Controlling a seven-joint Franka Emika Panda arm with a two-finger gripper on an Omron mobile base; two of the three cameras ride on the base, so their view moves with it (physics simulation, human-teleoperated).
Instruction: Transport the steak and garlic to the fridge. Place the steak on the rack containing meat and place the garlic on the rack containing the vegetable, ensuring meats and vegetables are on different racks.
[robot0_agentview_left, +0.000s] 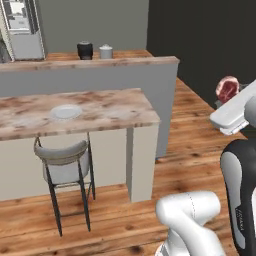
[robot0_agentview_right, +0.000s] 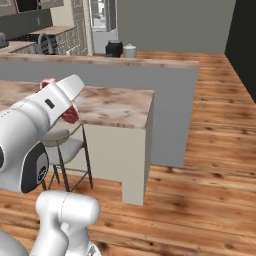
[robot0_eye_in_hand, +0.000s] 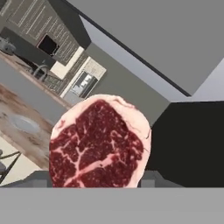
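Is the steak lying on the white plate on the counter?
No: the white plate on the counter is bare, while the steak is held up in the air at the gripper.

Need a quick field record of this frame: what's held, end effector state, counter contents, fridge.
held: flat red steak with white fat edge, lifted clear of the counter
end effector: shut on steak
counter: marbled brown bar top with white round plate, bare
ledge behind: black canister, grey canister
fridge: silver, far back, upper section showing white shelves
seat: grey stool under counter
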